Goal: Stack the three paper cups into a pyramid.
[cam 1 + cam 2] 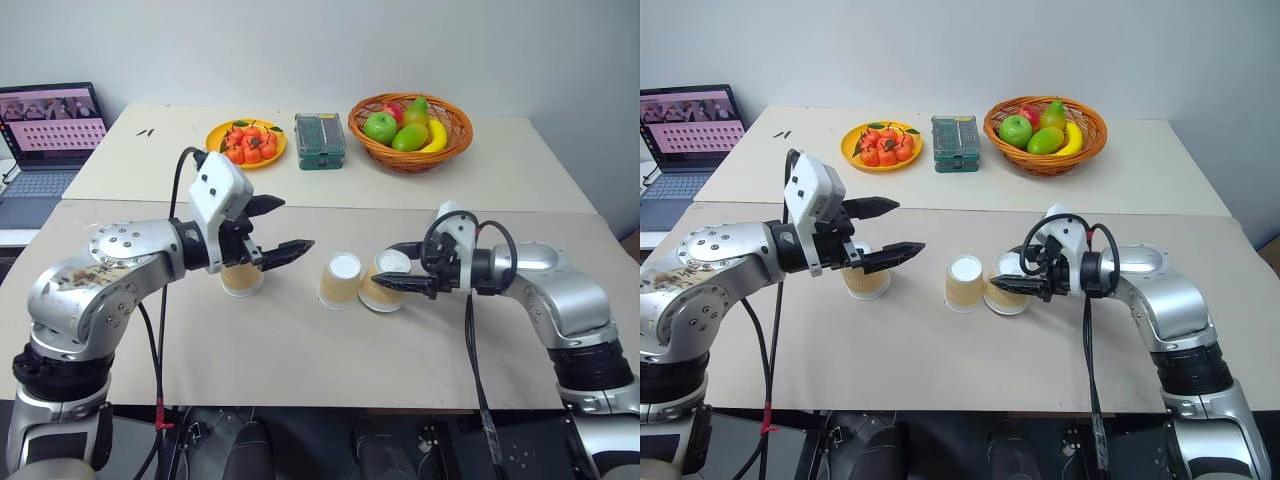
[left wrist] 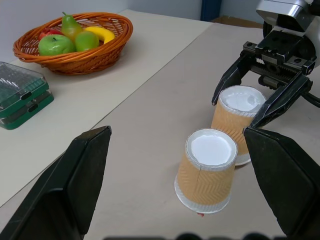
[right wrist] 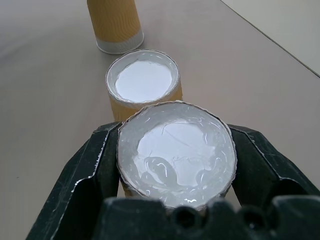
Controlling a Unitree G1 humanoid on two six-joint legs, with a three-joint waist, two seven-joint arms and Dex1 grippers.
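Your right gripper (image 3: 175, 165) has its fingers clamped around the upturned base of the right cup (image 1: 385, 283), which sits on the table (image 1: 300, 350) just beside the middle cup (image 1: 340, 281), close enough that you can't tell whether they touch. Squeeze harder and that thin paper wall could buckle; slide sideways and you likely shove the middle cup out of line. Your left gripper (image 1: 279, 227) hangs with fingers spread wide and empty, just above the left cup (image 1: 241, 281), which stands well apart from the pair. That open finger could clip the cup's top if you swing across carelessly. No pyramid yet: all three cups sit upside down on the table.
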